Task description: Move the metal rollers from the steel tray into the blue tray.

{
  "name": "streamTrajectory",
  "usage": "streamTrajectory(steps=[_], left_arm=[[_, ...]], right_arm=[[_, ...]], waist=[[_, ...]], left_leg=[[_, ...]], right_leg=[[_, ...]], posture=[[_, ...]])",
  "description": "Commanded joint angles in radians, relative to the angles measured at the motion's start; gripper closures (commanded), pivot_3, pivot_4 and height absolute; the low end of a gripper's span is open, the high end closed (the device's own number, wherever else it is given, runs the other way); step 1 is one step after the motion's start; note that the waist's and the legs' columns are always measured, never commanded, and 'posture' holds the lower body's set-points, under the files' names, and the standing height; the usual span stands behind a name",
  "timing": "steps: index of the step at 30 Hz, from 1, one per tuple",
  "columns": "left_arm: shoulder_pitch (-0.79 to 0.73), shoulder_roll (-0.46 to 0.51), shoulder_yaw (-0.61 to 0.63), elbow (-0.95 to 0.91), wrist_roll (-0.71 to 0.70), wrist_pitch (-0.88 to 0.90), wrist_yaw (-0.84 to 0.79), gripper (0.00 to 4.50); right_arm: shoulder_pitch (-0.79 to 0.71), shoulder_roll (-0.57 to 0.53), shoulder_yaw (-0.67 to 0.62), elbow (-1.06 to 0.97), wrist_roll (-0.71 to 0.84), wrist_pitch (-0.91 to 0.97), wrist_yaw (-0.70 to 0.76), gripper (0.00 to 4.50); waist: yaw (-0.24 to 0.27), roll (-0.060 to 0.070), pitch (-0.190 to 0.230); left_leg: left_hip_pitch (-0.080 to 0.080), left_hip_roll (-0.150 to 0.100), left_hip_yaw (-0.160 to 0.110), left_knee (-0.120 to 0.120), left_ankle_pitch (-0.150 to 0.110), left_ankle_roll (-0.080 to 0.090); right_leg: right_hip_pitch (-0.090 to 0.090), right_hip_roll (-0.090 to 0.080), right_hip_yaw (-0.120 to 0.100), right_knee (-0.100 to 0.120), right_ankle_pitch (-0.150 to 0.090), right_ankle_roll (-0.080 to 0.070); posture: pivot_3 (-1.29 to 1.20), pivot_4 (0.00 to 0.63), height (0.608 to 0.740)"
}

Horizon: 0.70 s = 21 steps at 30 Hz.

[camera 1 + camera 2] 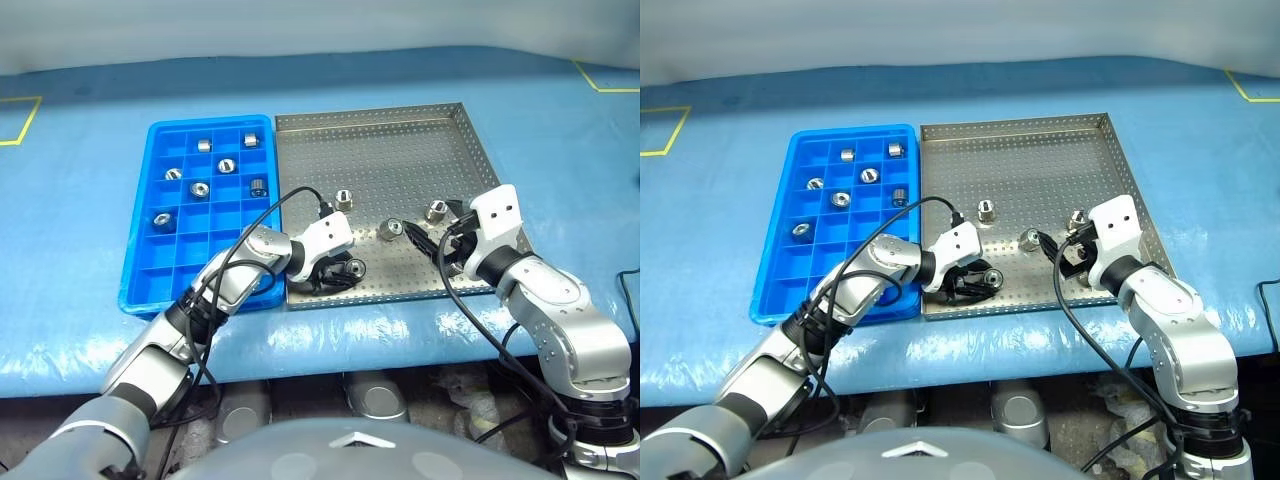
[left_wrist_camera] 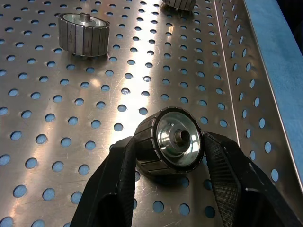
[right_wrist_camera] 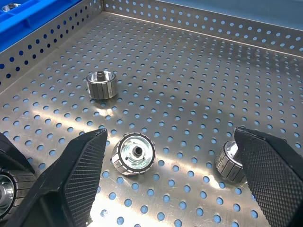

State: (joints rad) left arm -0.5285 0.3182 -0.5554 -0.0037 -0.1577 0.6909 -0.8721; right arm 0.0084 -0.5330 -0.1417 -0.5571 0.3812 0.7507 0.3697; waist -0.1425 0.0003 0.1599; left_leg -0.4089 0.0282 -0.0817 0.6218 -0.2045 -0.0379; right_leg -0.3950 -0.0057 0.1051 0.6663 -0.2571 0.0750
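My left gripper (image 1: 345, 270) is low over the near left corner of the steel tray (image 1: 400, 150), shut on a metal roller (image 2: 175, 137) that lies on its side on the perforated floor, one finger against each flank. Three more metal rollers (image 1: 343, 199) (image 1: 391, 229) (image 1: 436, 211) sit loose in the steel tray. My right gripper (image 3: 170, 135) hovers open over the near right part, with one roller (image 3: 135, 153) ahead between its spread fingers and another (image 3: 230, 163) beside one finger. The blue tray (image 1: 190, 260) lies just left of the steel tray and holds several rollers (image 1: 200, 189).
Both trays rest on a table with a blue cover (image 1: 80, 180), with yellow tape marks (image 1: 25, 120) at its far corners. A black cable (image 1: 270, 210) loops from my left wrist over the seam between the trays. The table's front edge runs just below the trays.
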Motion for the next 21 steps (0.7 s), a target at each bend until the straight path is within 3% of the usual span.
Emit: streamTrajectory(steps=[1,5,8,13,17,21], left_arm=[[0.002,-0.007,0.038,-0.024,-0.006,-0.026,0.004,2.61],[0.006,-0.012,0.104,-0.05,-0.032,-0.029,0.022,2.61],[-0.002,0.02,0.248,-0.11,-0.072,-0.01,0.064,2.61],[0.042,0.166,0.414,-0.263,-0.093,0.08,0.107,2.61],[0.187,0.322,0.57,-0.468,-0.101,0.237,0.167,2.61],[0.339,0.388,0.706,-0.666,-0.138,0.365,0.207,2.61]], right_arm=[[-0.02,-0.001,-0.012,-0.016,-0.003,-0.019,0.002,0.0],[-0.028,-0.002,0.001,-0.01,-0.004,-0.025,0.014,0.0],[-0.037,-0.003,0.022,-0.003,0.002,-0.036,0.04,0.0],[-0.059,0.0,0.067,0.017,0.004,-0.054,0.085,0.0],[-0.105,0.012,0.115,0.051,0.001,-0.076,0.117,0.0],[-0.148,0.017,0.143,0.099,-0.002,-0.09,0.147,0.0]], waist=[[0.0,0.0,0.0],[0.0,0.0,0.0],[-0.001,0.0,0.0],[-0.001,0.0,0.0],[0.003,-0.001,0.001],[0.038,-0.003,0.002]], left_leg=[[0.0,0.0,0.0,0.0,0.0,0.0],[0.0,0.0,0.0,0.0,0.0,0.0],[0.0,0.0,0.0,0.0,0.0,0.0],[0.001,0.001,0.0,-0.001,0.0,0.0],[0.001,0.001,0.0,-0.003,0.0,0.0],[0.0,0.002,0.0,-0.003,0.0,0.0]], right_leg=[[0.0,0.0,0.0,0.0,0.0,0.0],[0.0,0.0,0.0,0.0,0.0,0.0],[0.0,0.0,0.0,0.0,0.0,0.0],[0.0,0.001,0.0,0.0,0.0,0.0],[-0.001,0.001,0.001,0.0,0.0,-0.001],[-0.002,0.0,-0.001,0.0,-0.001,-0.002]], posture=[[-0.18,0.15,0.74],[-0.17,0.15,0.74],[-0.15,0.15,0.74],[-0.1,0.15,0.74],[-0.04,0.15,0.74],[0.04,0.15,0.74]])
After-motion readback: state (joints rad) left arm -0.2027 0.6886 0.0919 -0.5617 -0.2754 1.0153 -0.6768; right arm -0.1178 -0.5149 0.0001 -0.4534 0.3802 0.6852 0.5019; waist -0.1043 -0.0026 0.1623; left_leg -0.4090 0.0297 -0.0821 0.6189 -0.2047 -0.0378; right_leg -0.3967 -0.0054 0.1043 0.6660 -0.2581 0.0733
